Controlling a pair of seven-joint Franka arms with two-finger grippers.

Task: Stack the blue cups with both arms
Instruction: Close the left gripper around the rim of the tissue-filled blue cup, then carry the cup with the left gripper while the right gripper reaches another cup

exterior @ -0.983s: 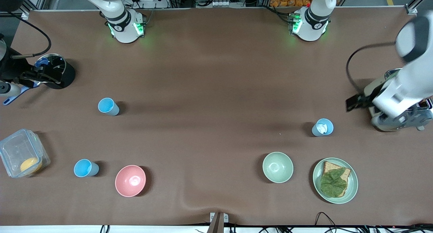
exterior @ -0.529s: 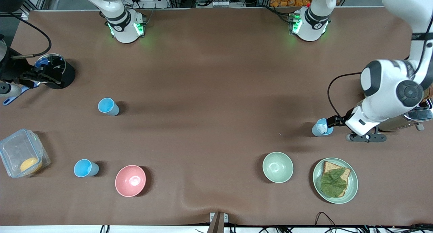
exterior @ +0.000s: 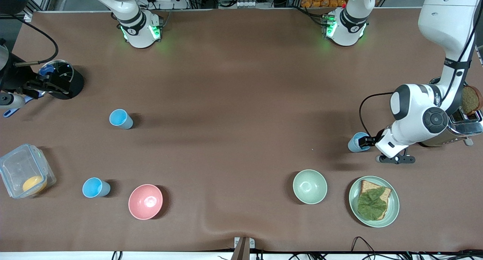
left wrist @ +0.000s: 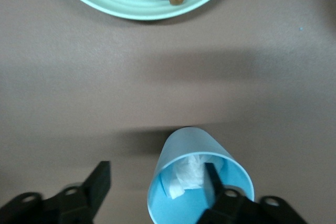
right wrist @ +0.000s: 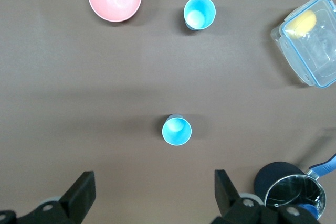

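Three blue cups stand on the brown table. One cup [exterior: 354,144], with white crumpled paper [left wrist: 189,174] in it, is at the left arm's end. My left gripper [exterior: 364,142] is open at its rim. In the left wrist view [left wrist: 156,179] one finger is inside the cup [left wrist: 184,145] and the other outside. Two empty cups [exterior: 120,119] [exterior: 96,187] stand at the right arm's end. My right gripper [right wrist: 155,187] is open and empty, high over the table, with one cup [right wrist: 176,130] and the other cup [right wrist: 199,12] below it.
A pink bowl [exterior: 145,201] stands beside the cup nearest the front camera. A pale green bowl [exterior: 309,186] and a plate with bread and lettuce [exterior: 392,211] lie nearer the camera than the left gripper. A toaster [exterior: 466,126], a black pot [exterior: 69,82] and a clear container [exterior: 19,169] stand at the table's ends.
My left arm has swung from the toaster to the paper-filled cup and come down, so its fingers now straddle the cup's wall. The right arm has not moved.
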